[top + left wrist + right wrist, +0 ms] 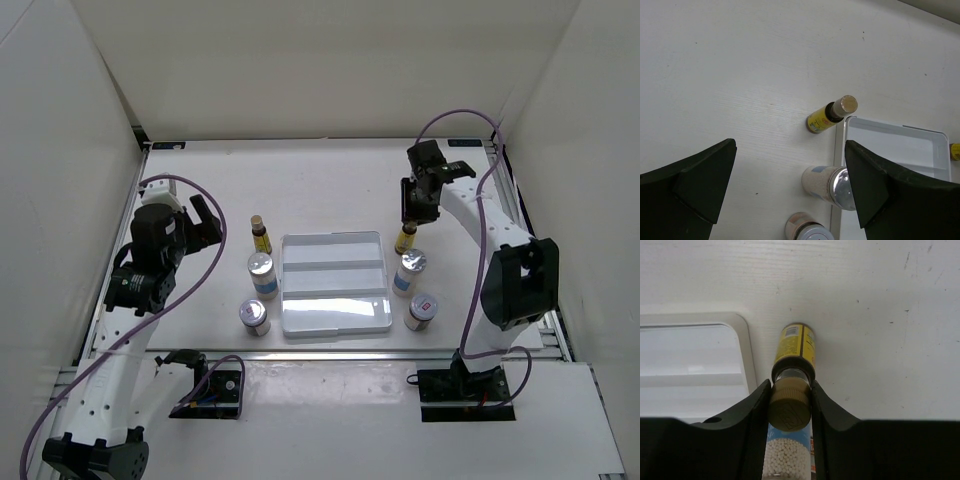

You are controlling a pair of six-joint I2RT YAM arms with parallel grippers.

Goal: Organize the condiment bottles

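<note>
From above, the tray (335, 300) sits mid-table with three bottles down each long side, all outside it. On my left stand the left amber bottle (261, 233), then the left far jar (262, 275) and the left near jar (254, 317). On my right are the right amber bottle (405, 238), the right far jar (409, 272) and the right near jar (422, 311). My left gripper (207, 222) hangs well left of its row. My right gripper (411, 214) is down over the right amber bottle, hiding its cap.

At my left wrist, the left gripper (790, 150) gapes wide with nothing in it. The left amber bottle (827, 116) stands ahead between the fingers (690, 195), apart from both, just beside the tray (895, 145) corner. The left far jar (832, 184) is partly behind my right-hand finger. The left near jar (807, 230) shows at the bottom edge.

At my right wrist, what the top view hides is plain. The right gripper (789, 407) is clamped on the gold cap of the right amber bottle (795, 347), a finger (752, 412) pressed to each side. The tray (747, 355) rim lies just left of the bottle. The right far jar (787, 455) shows below the cap. I cannot tell if the bottle's base touches the table.
</note>
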